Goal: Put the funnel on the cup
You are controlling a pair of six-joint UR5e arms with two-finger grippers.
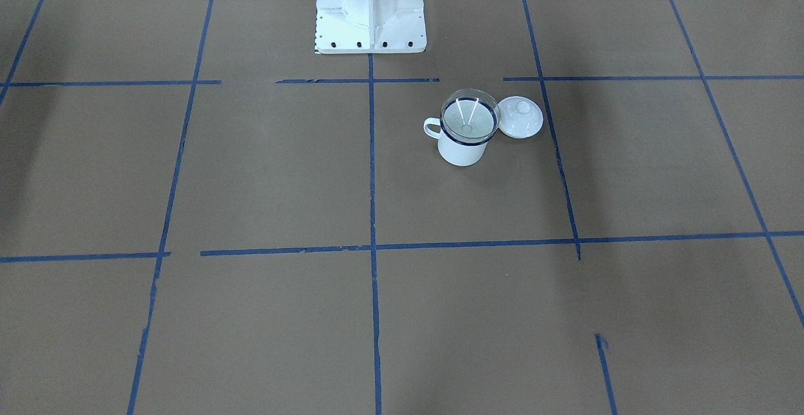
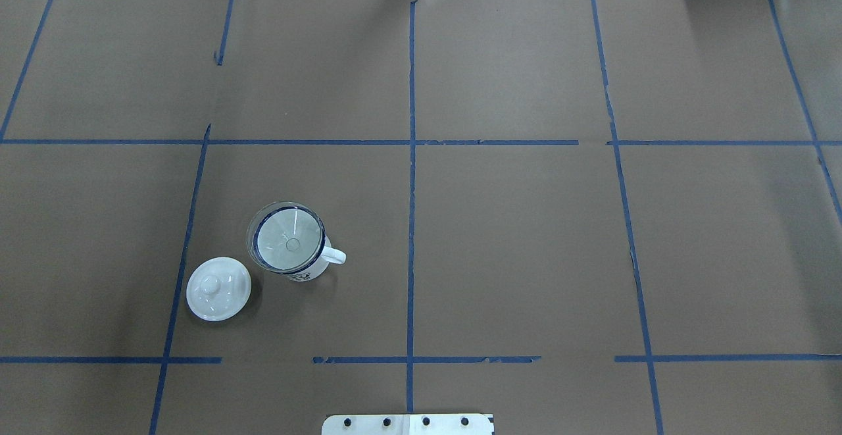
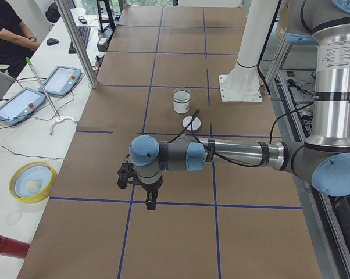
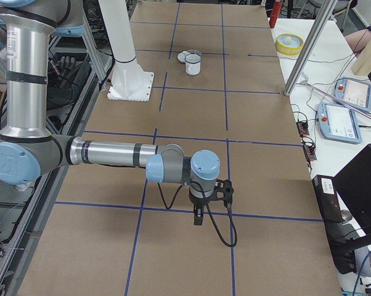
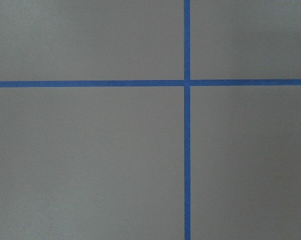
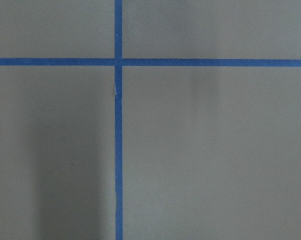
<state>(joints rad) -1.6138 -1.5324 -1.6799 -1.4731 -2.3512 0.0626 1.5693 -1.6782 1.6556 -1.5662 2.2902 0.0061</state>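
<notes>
Only side views show the left gripper (image 3: 150, 203) and right gripper (image 4: 199, 217) hanging over the table (image 1: 251, 170); spread or pressed together, I cannot tell. Left of centre, nearer the robot's edge, the funnel (image 1: 470, 113) sits upright in the cup (image 1: 463, 150), stem down.

The left arm (image 3: 239, 153) and right arm (image 4: 111, 153) are silver tubes with grey joints and light-blue caps, each trailing a black cable (image 4: 212, 226). The white pedestal (image 1: 370, 19) shows black screws (image 1: 358, 44).

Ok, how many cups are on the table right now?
1: the cup on the robot's left side, with the funnel seated in its mouth and a white lid beside it.
</notes>
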